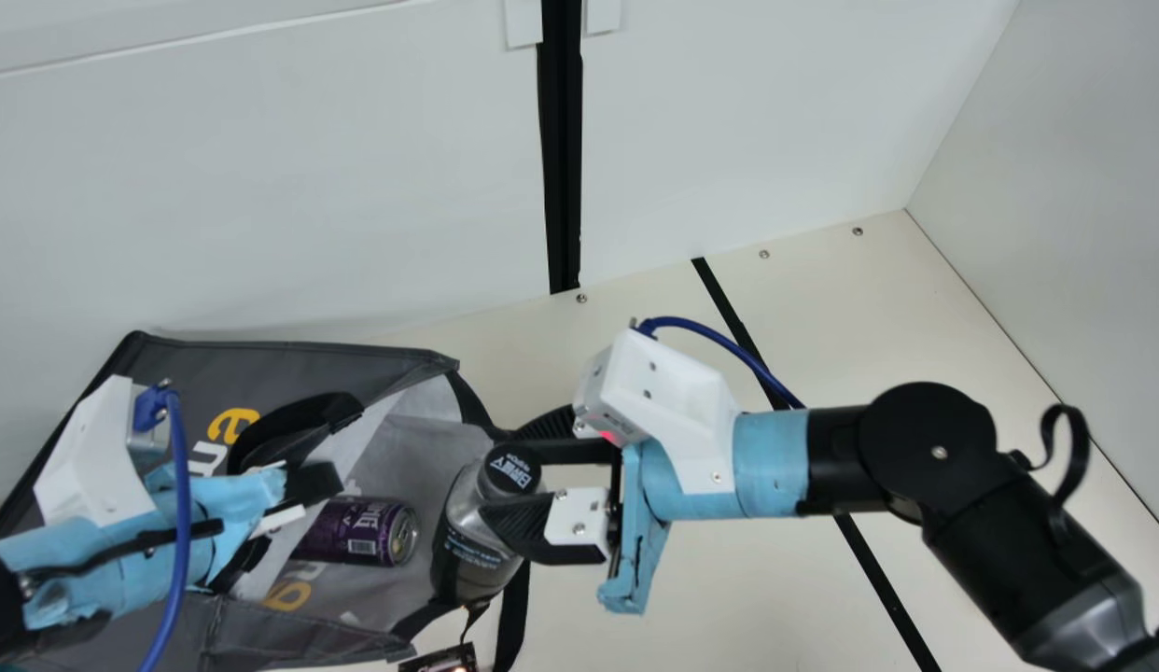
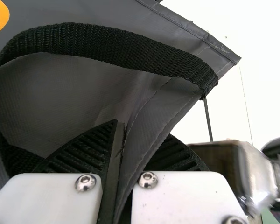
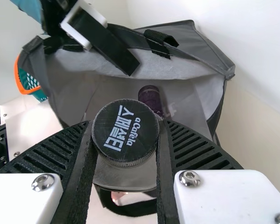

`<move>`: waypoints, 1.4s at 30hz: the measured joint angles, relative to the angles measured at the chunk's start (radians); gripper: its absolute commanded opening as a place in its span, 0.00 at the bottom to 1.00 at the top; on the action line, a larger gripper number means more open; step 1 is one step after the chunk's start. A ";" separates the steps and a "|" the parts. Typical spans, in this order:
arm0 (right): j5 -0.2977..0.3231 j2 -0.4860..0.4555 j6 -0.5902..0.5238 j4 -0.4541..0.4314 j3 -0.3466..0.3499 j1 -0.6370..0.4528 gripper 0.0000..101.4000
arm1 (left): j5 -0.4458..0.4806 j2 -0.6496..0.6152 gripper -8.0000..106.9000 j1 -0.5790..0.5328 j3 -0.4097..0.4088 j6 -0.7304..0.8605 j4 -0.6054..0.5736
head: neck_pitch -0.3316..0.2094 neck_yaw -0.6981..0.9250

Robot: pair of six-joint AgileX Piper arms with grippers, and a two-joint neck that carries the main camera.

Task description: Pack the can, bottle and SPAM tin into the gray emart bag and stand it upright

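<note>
The gray emart bag (image 1: 290, 364) lies on its side with its mouth facing right, and the purple can (image 1: 356, 530) rests inside. At the mouth my right gripper (image 1: 533, 485) is shut on the neck of the dark bottle (image 1: 477, 551), cap toward the camera. In the right wrist view the right gripper (image 3: 126, 140) has the black cap (image 3: 126, 130) between its fingers, the can (image 3: 150, 99) beyond. My left gripper (image 1: 309, 495) is at the bag's upper edge; in the left wrist view the left gripper (image 2: 126, 158) pinches the gray bag fabric (image 2: 154, 107) beside a black strap.
A small dark object with a lit part (image 1: 441, 659), possibly the SPAM tin, sits near the front edge below the bottle. An orange and teal basket (image 3: 30, 84) stands beyond the bag. White walls rise behind the table.
</note>
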 measured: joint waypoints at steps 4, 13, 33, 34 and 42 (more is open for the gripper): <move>-0.020 0.048 -0.029 0.030 -0.017 0.021 0.00 | 0.000 0.000 0.00 0.000 0.000 0.000 0.000 | 0.000 0.000; -0.058 0.164 -0.094 0.078 -0.058 0.072 0.00 | 0.000 0.000 0.00 0.000 0.000 0.000 0.000 | 0.000 0.002; -0.099 0.429 -0.169 0.143 -0.190 0.178 0.00 | 0.000 0.000 0.00 0.000 0.000 0.000 0.000 | 0.000 0.000; -0.099 0.441 -0.169 0.141 -0.198 0.183 0.00 | 0.000 0.000 0.00 0.000 0.000 0.000 0.000 | 0.000 0.002; -0.113 0.525 -0.165 0.118 -0.260 0.211 0.00 | 0.000 0.000 0.00 0.000 0.000 0.000 0.000 | 0.000 0.002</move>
